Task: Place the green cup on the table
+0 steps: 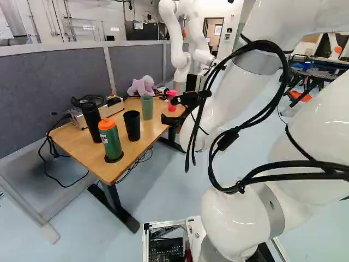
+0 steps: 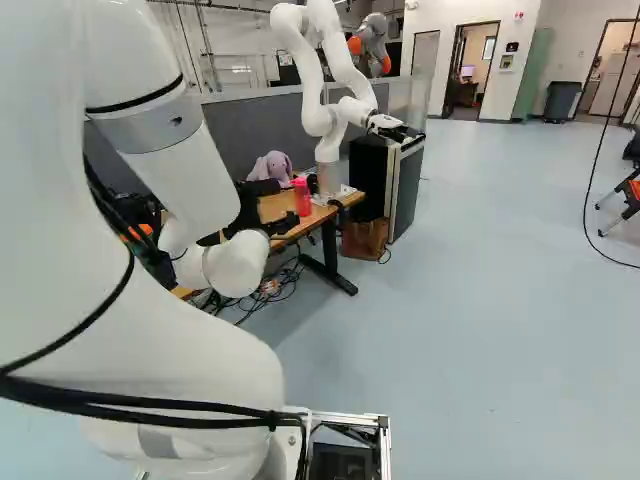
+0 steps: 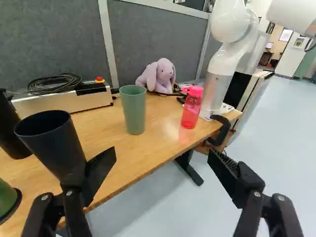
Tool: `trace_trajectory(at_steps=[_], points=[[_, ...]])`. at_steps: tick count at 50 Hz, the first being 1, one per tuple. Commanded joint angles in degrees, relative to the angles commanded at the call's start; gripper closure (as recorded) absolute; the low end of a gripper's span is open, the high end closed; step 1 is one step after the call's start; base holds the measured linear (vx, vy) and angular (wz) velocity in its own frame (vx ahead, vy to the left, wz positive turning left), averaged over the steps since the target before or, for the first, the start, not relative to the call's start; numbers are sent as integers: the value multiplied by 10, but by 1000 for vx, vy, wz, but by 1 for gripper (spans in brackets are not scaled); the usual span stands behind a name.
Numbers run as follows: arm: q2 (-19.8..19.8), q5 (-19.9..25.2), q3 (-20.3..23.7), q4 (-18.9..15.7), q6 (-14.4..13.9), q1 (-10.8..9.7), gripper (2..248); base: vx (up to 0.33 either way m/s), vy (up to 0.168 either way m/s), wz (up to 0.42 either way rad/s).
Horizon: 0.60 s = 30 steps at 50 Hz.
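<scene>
Wide open, my gripper (image 1: 168,110) is at the table's near edge in the left base view, to the right of the green cup. In the wrist view the gripper (image 3: 162,155) has nothing between its fingers. The green cup (image 3: 134,109), also seen in the left base view as a pale green cup (image 1: 147,107), stands upright on the wooden table (image 3: 163,143), ahead of the fingers and apart from them. One finger overlaps the lower part of a black cup (image 3: 52,143) in the wrist view; whether they touch I cannot tell.
A pink bottle (image 3: 191,109) and a lilac plush rabbit (image 3: 159,76) are beyond the green cup. Nearer are a green bottle with orange lid (image 1: 111,143) and a black tumbler (image 1: 92,123). A metal box (image 3: 64,100) lies by the partition (image 3: 54,39). Another robot (image 2: 325,100) stands at the far end.
</scene>
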Motion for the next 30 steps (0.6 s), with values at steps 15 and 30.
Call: trace_trajectory(at_steps=[15, 30], points=[[25, -24, 16, 36, 0, -19, 3, 0, 0, 0], [50, -48, 32, 72, 0, -38, 3, 0, 0, 0]])
